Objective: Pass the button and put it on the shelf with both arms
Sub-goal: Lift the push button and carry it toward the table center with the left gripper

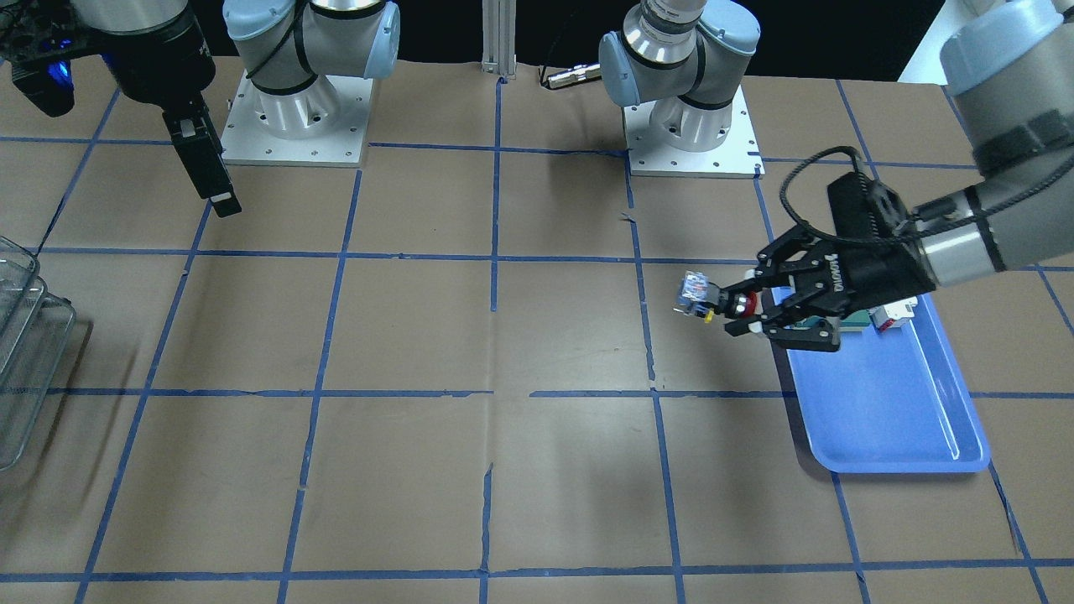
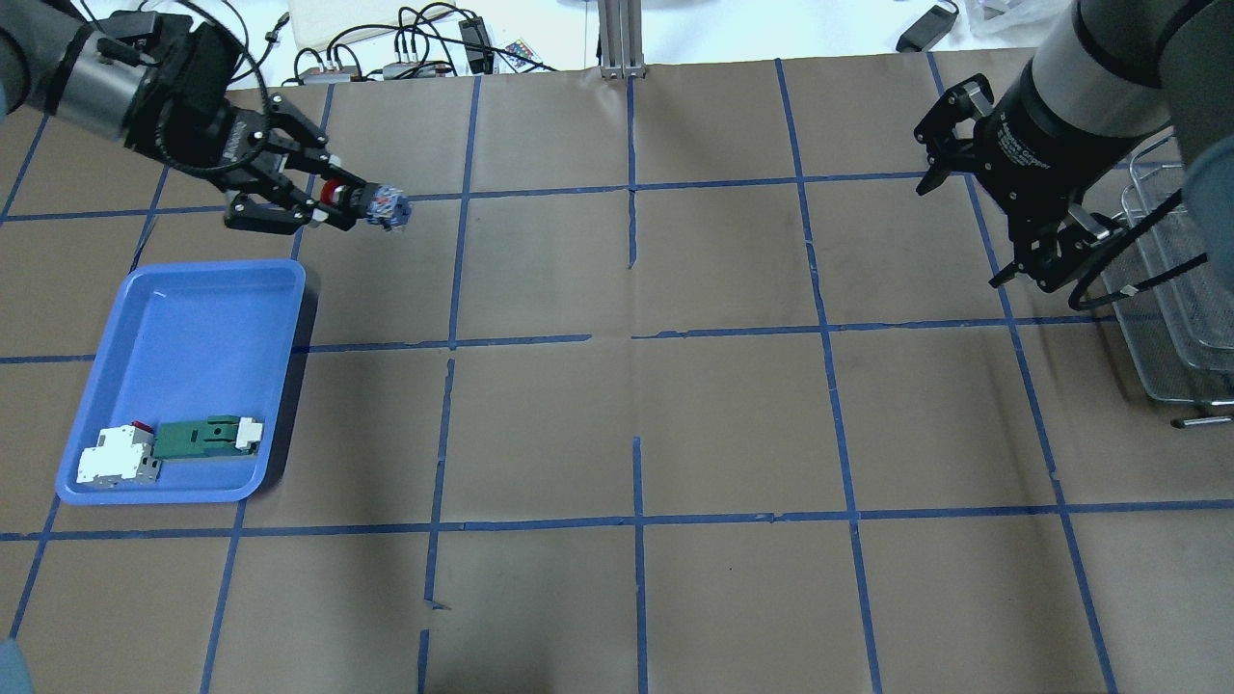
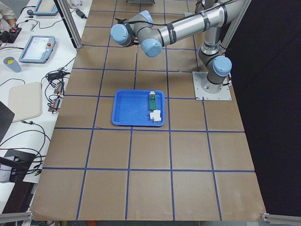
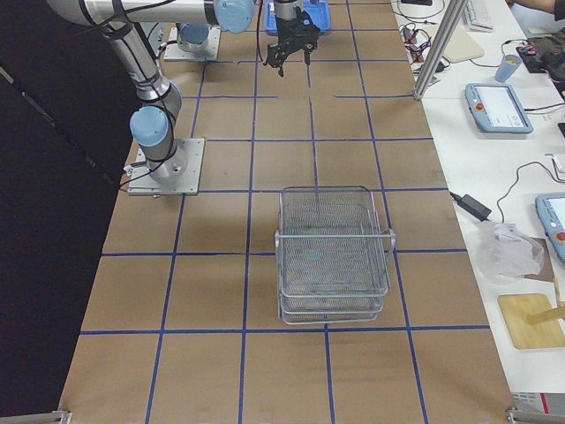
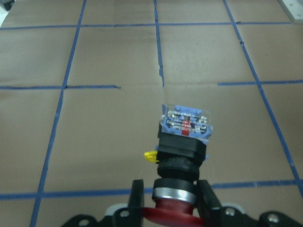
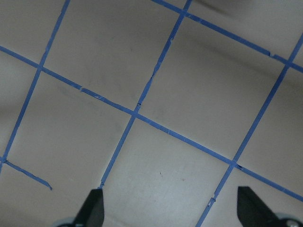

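We have the button [image 2: 374, 202] in the left tool [image 2: 333, 199], whose fingers are closed on the end with the red mushroom head. The black collar and the blue-and-clear rear block stick out in front. The button is held in the air above the desk [image 2: 636, 424], just past a corner of the blue tray [image 2: 193, 271] and pointing toward the desk's middle. The green-and-white block [image 2: 204, 437] and the white-and-red block [image 2: 116, 456] lie in the tray and are not part of this task.

The right tool [image 6: 169, 190] is well apart on the other side, beside the wire-mesh shelf [image 2: 1171, 318]. Its fingers are spread wide with nothing between them.

We judge the step in hand to be the carry toward the hand-over. To do it well, we would bring the button to the middle with its rear block kept free and facing the right tool. We would move it evenly, since a grip on a rounded head may let the part pivot. The right tool should come in along the button's axis and close squarely on the collar or rear block, clear of the left fingers. Only once that grip is firm should the left tool let go.
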Robot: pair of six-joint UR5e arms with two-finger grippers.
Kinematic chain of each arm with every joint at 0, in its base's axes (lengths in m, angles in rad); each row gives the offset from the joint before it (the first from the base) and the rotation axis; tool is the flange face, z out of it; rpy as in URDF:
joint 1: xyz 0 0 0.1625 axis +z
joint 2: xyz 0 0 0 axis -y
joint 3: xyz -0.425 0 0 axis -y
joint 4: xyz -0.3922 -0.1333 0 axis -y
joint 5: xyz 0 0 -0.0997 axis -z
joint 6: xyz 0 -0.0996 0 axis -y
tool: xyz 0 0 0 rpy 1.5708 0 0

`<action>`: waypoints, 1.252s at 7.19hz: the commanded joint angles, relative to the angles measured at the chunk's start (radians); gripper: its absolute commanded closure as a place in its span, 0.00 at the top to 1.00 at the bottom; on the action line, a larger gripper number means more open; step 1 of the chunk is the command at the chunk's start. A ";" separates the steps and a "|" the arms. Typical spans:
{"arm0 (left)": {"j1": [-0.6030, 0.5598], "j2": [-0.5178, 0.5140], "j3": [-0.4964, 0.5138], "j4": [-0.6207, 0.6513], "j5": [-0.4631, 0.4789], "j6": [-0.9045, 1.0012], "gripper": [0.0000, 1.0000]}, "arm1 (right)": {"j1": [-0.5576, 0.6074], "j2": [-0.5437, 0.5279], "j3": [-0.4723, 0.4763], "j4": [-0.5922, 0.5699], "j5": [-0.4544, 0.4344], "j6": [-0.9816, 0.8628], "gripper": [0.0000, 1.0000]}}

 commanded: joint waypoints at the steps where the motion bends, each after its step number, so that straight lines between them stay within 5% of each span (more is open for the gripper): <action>1: -0.191 0.053 0.014 0.028 -0.025 -0.220 0.00 | -0.004 -0.002 -0.004 0.003 0.049 0.156 1.00; 5: -0.438 0.084 0.152 0.067 -0.031 -0.511 0.00 | -0.044 -0.008 -0.058 0.062 0.112 0.288 1.00; 9: -0.460 0.094 0.126 0.078 -0.082 -0.514 0.00 | -0.041 -0.002 -0.146 0.170 0.165 0.360 1.00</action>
